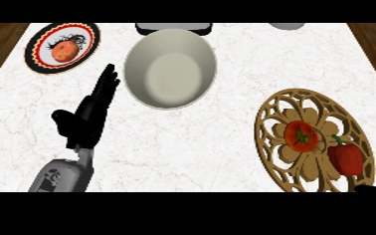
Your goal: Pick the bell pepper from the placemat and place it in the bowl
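The bell pepper (346,159) lay on the placemat (283,110) beside a tomato (301,135), far to the right of the left hand (89,113). That hand rested spread, fingers straight, just left of the bowl (170,68) on the bench (206,144), holding nothing. The right hand was barely seen, at the bottom right corner.

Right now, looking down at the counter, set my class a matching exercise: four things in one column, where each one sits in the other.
Things
1. bell pepper
2. bowl
3. patterned plate
4. left robot hand

Places
A. top left corner
B. middle, near the far edge
C. on the placemat, right side
D. left of the bowl, fingers straight

Pairs: 1-C, 2-B, 3-A, 4-D
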`<action>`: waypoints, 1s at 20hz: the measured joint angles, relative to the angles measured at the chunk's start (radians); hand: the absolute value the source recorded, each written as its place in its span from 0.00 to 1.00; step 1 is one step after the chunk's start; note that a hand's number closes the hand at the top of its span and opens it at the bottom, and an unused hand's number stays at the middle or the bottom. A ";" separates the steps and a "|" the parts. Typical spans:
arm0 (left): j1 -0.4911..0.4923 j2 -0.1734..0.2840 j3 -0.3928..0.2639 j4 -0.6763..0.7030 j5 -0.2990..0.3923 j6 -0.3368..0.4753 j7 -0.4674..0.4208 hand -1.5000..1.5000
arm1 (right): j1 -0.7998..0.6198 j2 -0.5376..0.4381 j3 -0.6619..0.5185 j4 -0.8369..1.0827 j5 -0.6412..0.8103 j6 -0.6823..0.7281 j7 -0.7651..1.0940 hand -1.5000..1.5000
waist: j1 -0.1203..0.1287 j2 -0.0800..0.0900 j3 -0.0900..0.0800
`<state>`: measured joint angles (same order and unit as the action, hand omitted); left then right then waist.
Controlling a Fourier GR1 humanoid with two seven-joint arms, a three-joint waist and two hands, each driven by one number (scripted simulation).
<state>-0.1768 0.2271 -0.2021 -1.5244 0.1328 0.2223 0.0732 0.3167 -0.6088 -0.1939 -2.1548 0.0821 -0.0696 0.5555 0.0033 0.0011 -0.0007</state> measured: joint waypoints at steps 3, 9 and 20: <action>-0.003 -0.017 0.006 0.013 -0.015 -0.001 -0.008 0.50 | -0.028 0.007 0.012 0.053 0.015 0.047 0.020 0.00 | -0.002 0.000 0.001; 0.021 -0.052 0.013 0.013 -0.052 -0.011 -0.026 0.50 | -0.011 0.083 -0.006 0.091 0.032 0.127 -0.044 0.00 | -0.007 -0.002 0.001; 0.050 -0.066 0.040 -0.059 -0.092 -0.039 0.026 0.50 | 0.031 0.223 -0.098 0.086 -0.009 0.227 -0.180 0.00 | -0.008 -0.002 0.001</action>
<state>-0.1264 0.1608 -0.1620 -1.5834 0.0412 0.1829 0.0990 0.3479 -0.3858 -0.2920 -2.0684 0.0728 0.1577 0.3756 -0.0045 -0.0014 -0.0001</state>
